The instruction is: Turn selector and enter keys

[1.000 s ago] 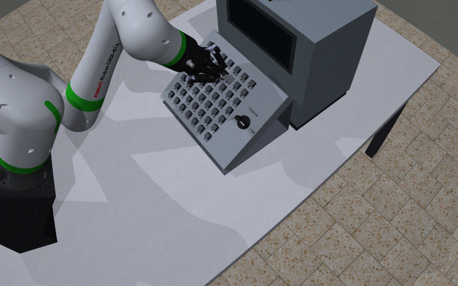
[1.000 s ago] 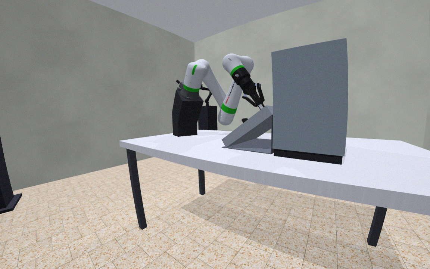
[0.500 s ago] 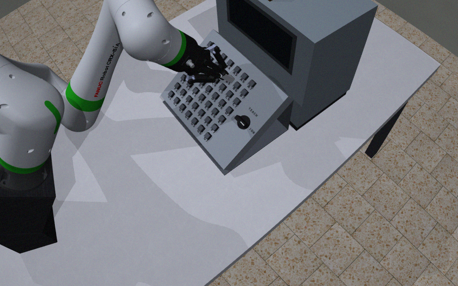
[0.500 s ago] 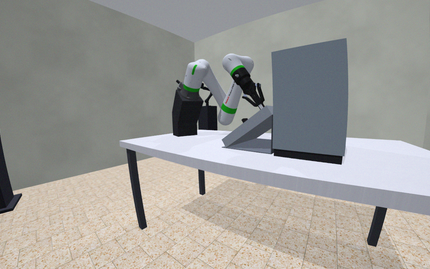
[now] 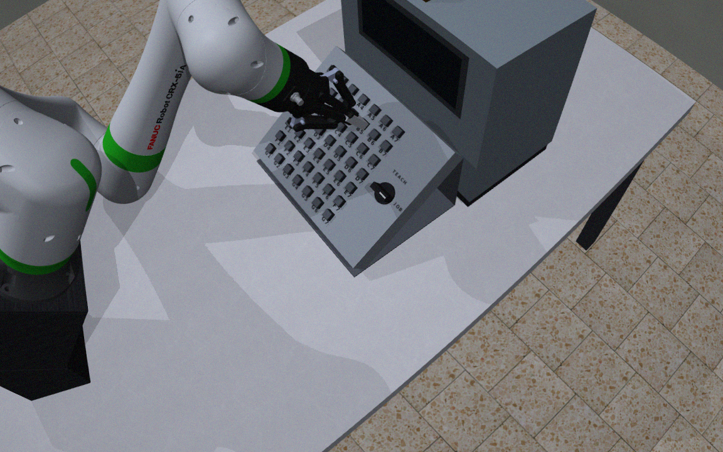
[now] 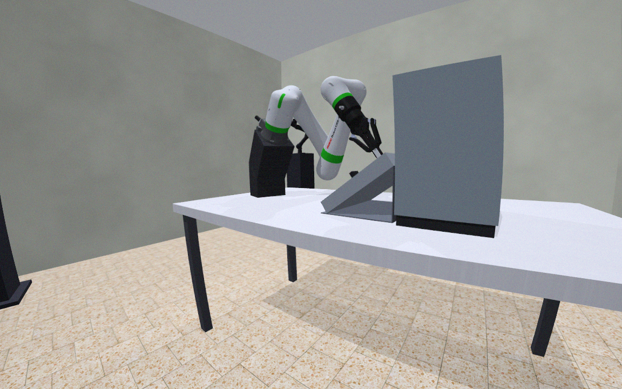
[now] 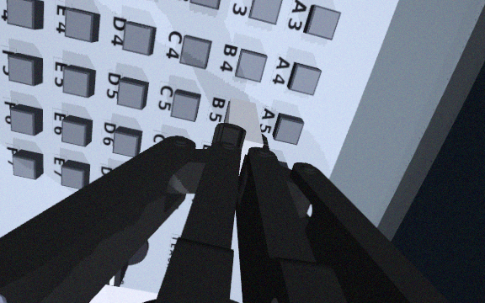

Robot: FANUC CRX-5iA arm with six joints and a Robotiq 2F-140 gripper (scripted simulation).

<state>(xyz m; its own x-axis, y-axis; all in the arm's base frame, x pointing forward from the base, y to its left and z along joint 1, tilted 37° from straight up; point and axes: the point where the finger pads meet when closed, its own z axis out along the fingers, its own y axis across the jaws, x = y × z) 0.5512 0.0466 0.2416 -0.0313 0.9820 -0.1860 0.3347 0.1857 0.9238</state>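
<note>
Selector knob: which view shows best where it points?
The top view: the selector knob sits in plain sight between the TEACH and JOB labels. The exterior view sees only the console's side, and in the wrist view the shut end effector covers that area.

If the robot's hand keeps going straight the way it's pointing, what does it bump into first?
Most likely the B5 key. The shut hand points right at it, fingertips just short of it or already touching; depth is hard to judge.
</note>
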